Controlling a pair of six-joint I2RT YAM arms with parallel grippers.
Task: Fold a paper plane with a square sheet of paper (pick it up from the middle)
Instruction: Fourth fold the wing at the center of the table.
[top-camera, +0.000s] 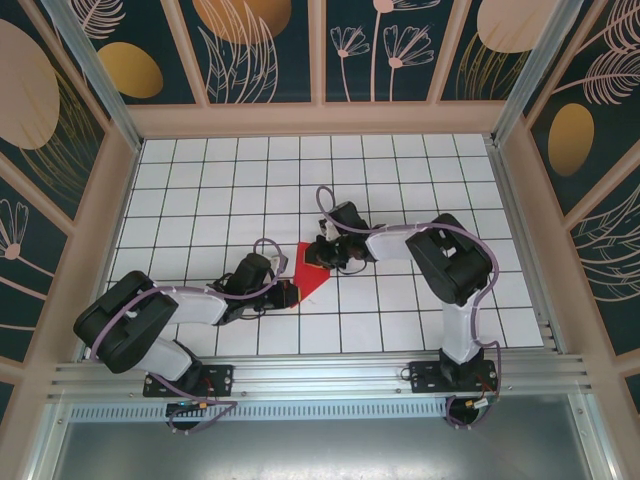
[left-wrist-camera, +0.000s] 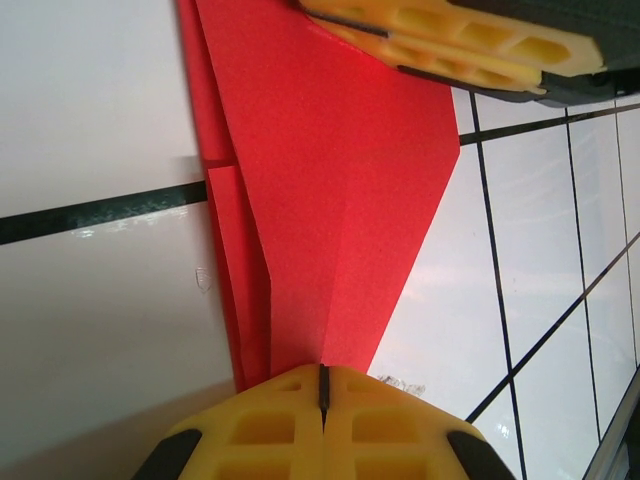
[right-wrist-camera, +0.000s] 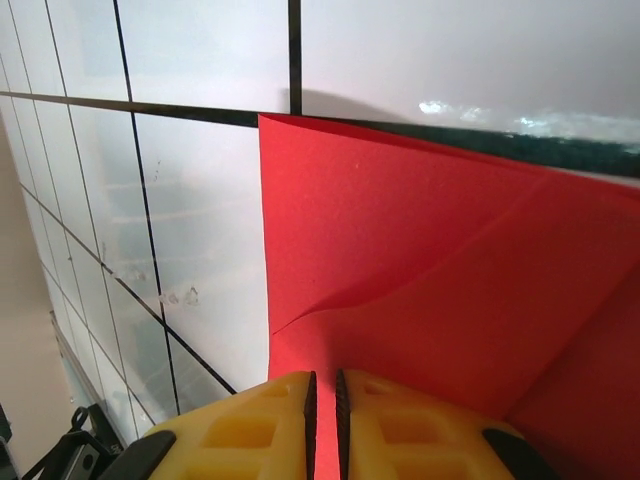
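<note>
**Left gripper pinched on folded red paper, mid-table**

Left gripper (left-wrist-camera: 322, 375): I see its fingers together with only a hairline seam between them. The narrow end of the paper (left-wrist-camera: 330, 180) runs in under the tips, so I call it clamped on the paper. Right gripper (right-wrist-camera: 323, 385): its fingers are nearly together, with a thin slit between them. The paper's (right-wrist-camera: 420, 260) edge sits in that slit, but it is not clamped.

From the top view, the paper (top-camera: 312, 275) is around the middle of the table (top-camera: 400, 300), a bit toward the near edge. The left gripper (top-camera: 288, 295) is at its near-left end and the right gripper (top-camera: 322, 252) at its far end.

Hard to see:
- From above, the gripper bodies cover the contact points.
- Both wrist views cut the paper off at the frame edge, so its full outline is not readable.
- Creases and layered flaps show.
- I can't tell whether the paper is lifted or flat on the tiles.
</note>
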